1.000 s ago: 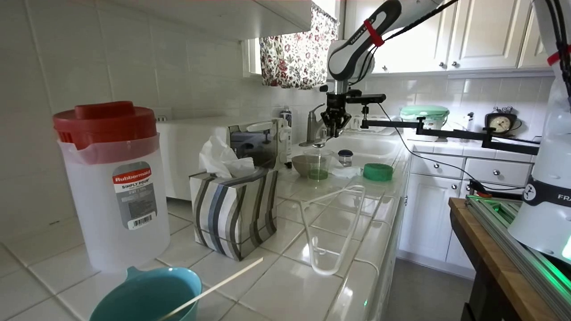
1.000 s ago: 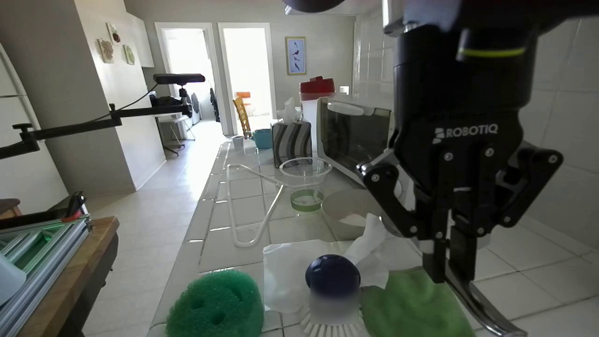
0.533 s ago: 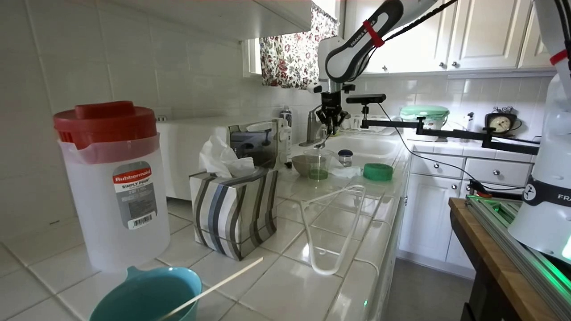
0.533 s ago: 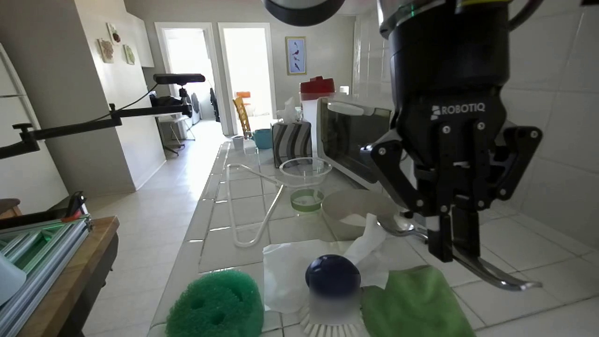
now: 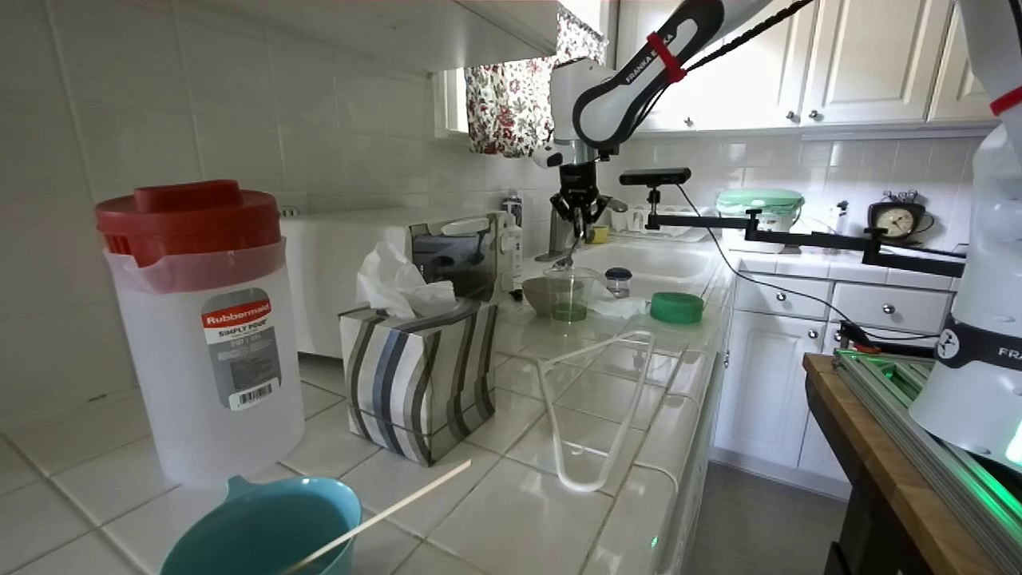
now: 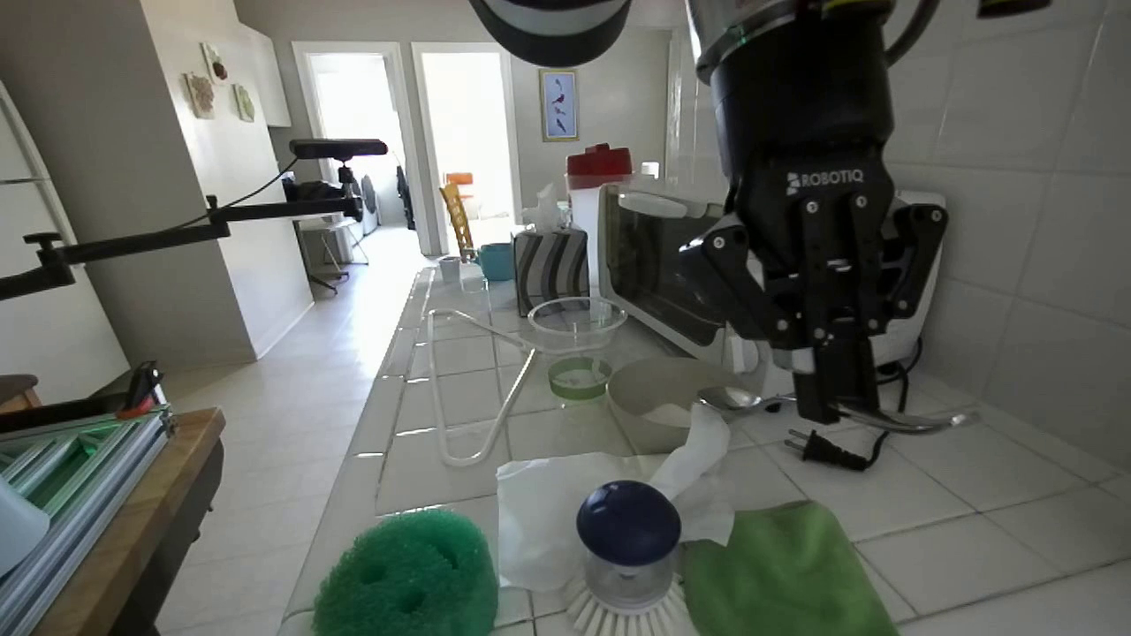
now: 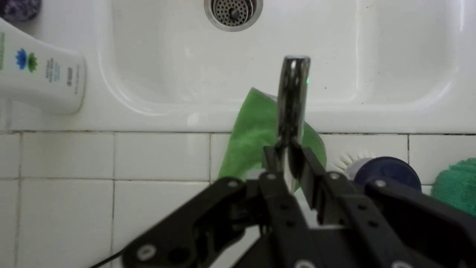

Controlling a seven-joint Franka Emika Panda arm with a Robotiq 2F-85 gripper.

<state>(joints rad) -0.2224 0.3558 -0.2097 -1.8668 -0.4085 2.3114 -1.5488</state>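
My gripper [image 6: 831, 411] is shut on a metal spoon [image 6: 919, 422] and holds it above the tiled counter. The spoon's handle end sticks out on one side; its bowl end is on the other side, in front of the right edge of a beige bowl [image 6: 671, 389] in that exterior view. In the wrist view the spoon handle [image 7: 293, 93] points up from between the fingertips, over a green cloth [image 7: 249, 137]. A clear cup with a green band [image 6: 579, 378] stands beside the bowl. The gripper [image 5: 576, 231] is above and behind this cup in an exterior view.
A blue-topped brush [image 6: 629, 526], white paper [image 6: 548, 512] and green scrubber [image 6: 406, 574] lie nearby. A power plug [image 6: 831, 450] lies under the gripper. The sink [image 7: 327, 44] adjoins. A toaster oven [image 6: 671, 265], tissue box [image 5: 419, 375], white wire frame [image 5: 551, 431] and pitcher [image 5: 200, 359] stand on the counter.
The gripper has moved left in both exterior views and away from the nearer camera, with the spoon still held. The hand has tilted and the spoon's bowl now shows beside the beige bowl.
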